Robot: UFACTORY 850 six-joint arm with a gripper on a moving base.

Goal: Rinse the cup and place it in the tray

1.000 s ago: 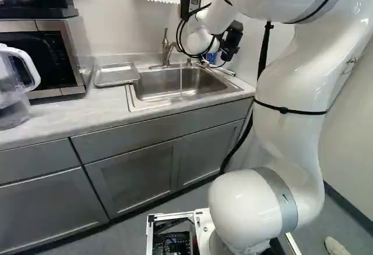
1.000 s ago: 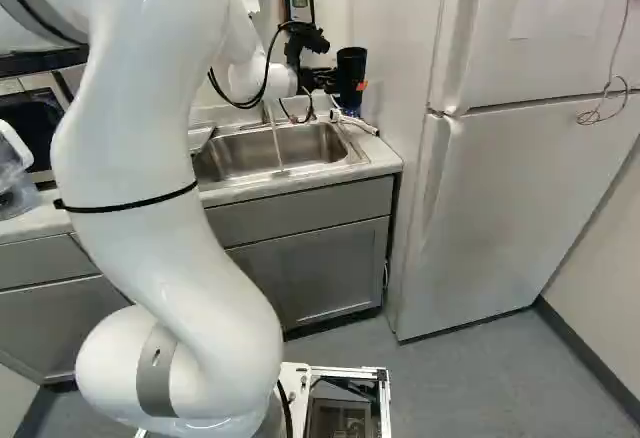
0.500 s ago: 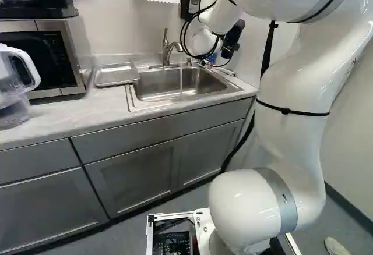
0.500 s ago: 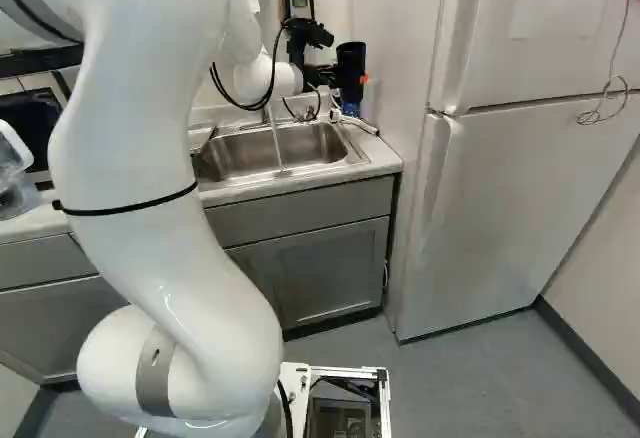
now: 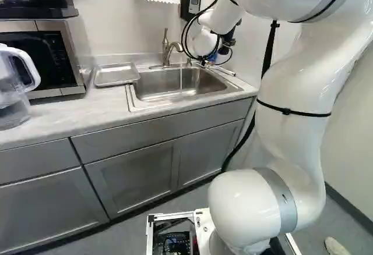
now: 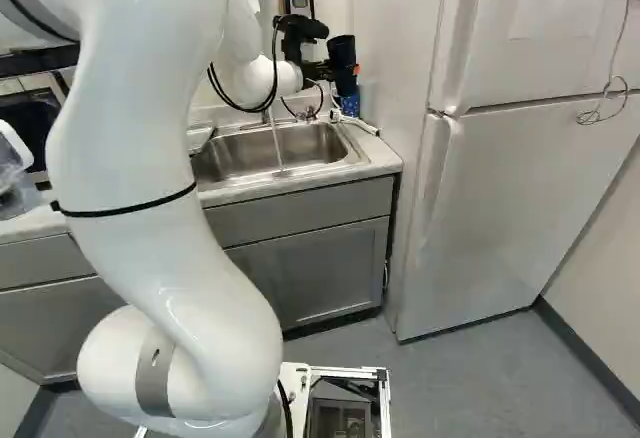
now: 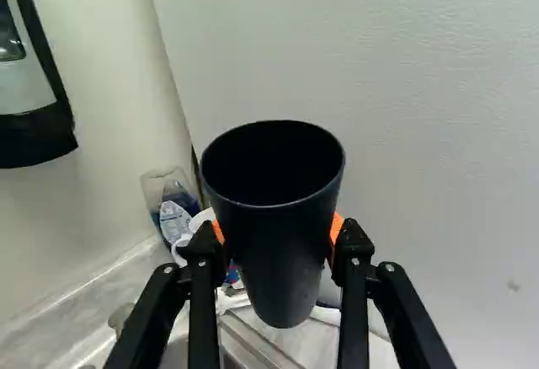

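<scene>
while water [image 5: 180,79] runs into the sink [image 5: 152,87], the fingers [image 6: 322,69] grip the black cup [image 7: 278,259].

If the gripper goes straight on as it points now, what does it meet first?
Likely the fridge's side, beyond the black cup held in the gripper; how far off is unclear.

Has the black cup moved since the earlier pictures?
Yes: in the right base view, the cup has gone up and slightly left, away from the fridge, carried by the tool.
</scene>
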